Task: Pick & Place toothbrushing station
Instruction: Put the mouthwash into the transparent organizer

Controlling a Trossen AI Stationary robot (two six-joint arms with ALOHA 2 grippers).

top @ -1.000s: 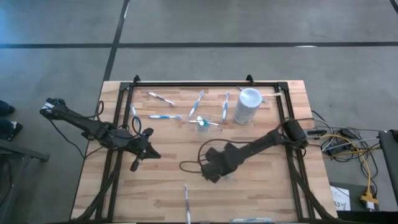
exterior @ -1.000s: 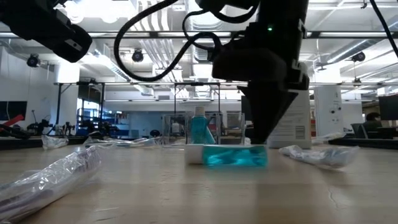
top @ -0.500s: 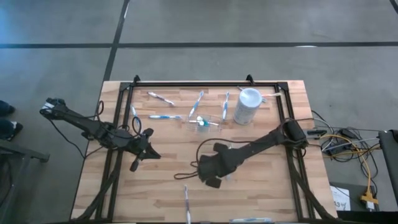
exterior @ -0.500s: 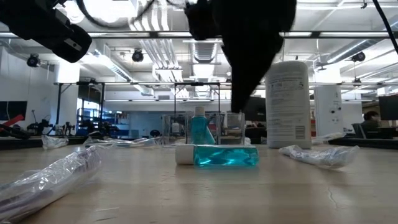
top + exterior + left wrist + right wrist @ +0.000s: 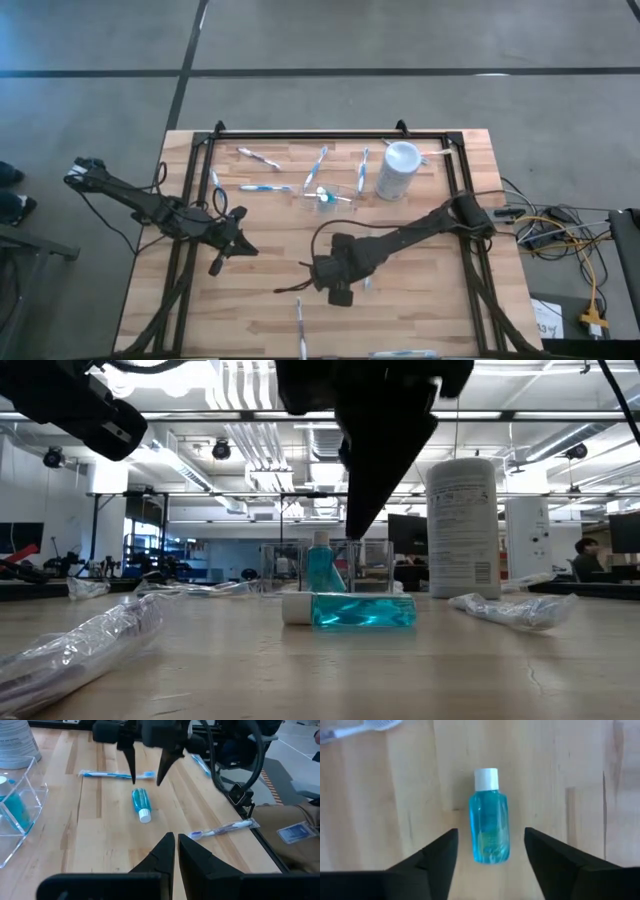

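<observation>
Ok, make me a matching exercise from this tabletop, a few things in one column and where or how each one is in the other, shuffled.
Things:
1. teal bottle
2. white cup
3. right gripper
4. left gripper

States:
A. standing upright near the table's far edge
B. shut, off to the side
C. lying on its side on the bare wood
D. open, fingers on either side of the bottle without touching it

Pairs: 1-C, 2-A, 3-D, 4-B

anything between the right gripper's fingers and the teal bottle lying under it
Nothing. In the right wrist view the right gripper is open with its fingers either side of the teal bottle, only bare table in the gaps.
</observation>
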